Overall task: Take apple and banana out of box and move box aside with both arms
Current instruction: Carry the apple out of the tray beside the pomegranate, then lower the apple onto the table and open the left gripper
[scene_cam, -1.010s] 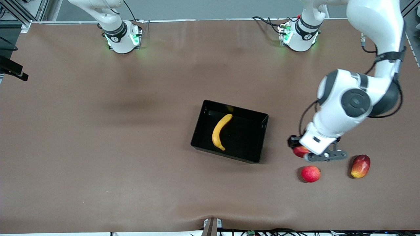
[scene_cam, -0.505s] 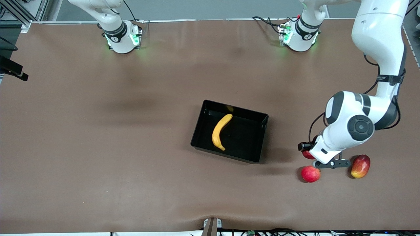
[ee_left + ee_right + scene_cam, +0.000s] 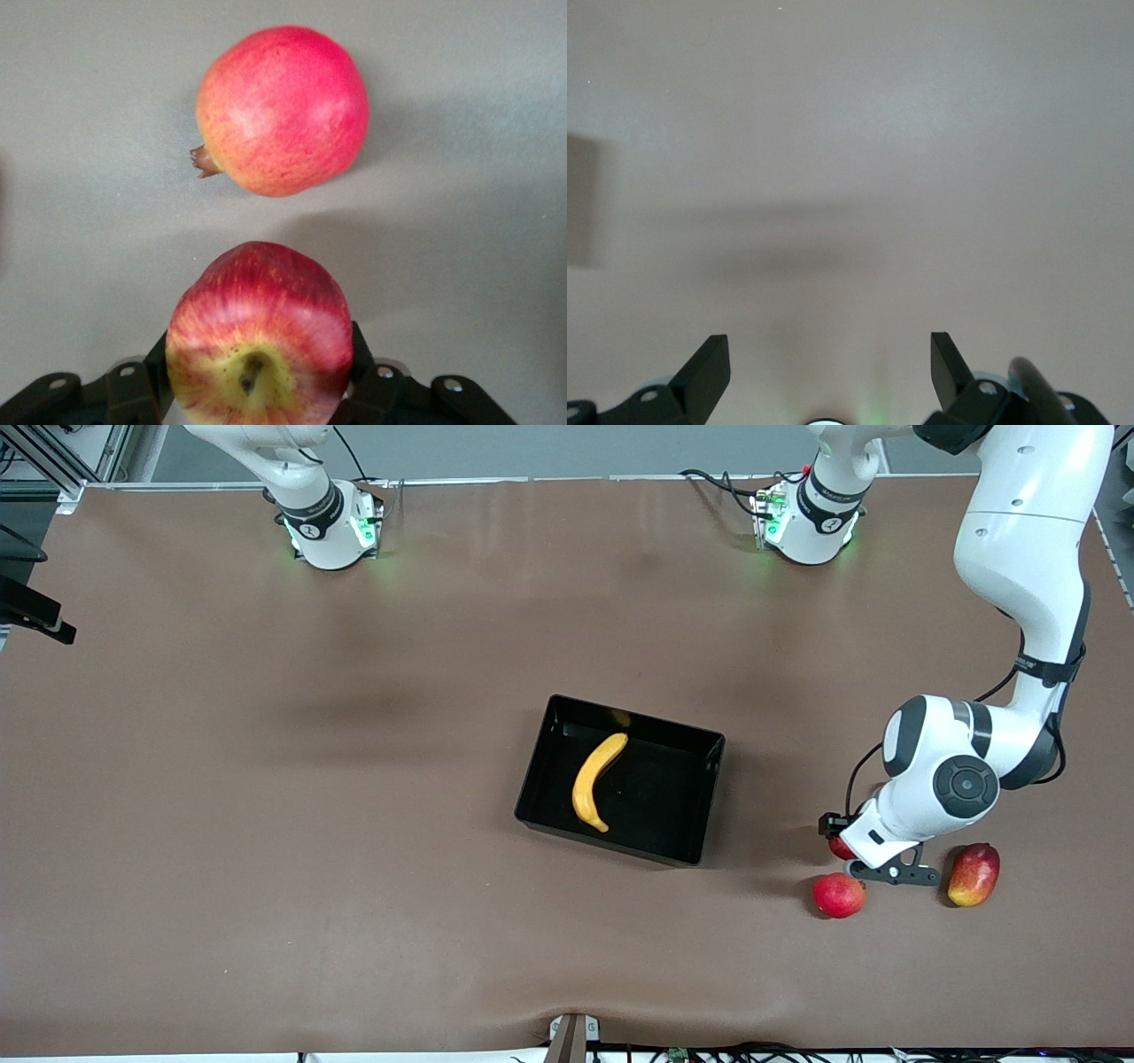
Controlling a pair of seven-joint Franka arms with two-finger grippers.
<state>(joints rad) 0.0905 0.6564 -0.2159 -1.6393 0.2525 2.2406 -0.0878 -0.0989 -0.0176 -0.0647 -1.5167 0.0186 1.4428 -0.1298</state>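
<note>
We are setting down the apple (image 3: 258, 341), pinched in our left gripper (image 3: 257, 390) low over the table beside the pomegranate (image 3: 838, 895). The banana (image 3: 595, 779) lies in the box (image 3: 700, 797). Our right gripper (image 3: 829, 372) waits with fingers spread. Next we should release.

A pinkish-red round fruit (image 3: 838, 895) lies on the brown table (image 3: 266, 824) toward the left arm's end. At its three o'clock, well apart, rests a red-and-yellow mango (image 3: 974, 874), tilted toward one o'clock.
</note>
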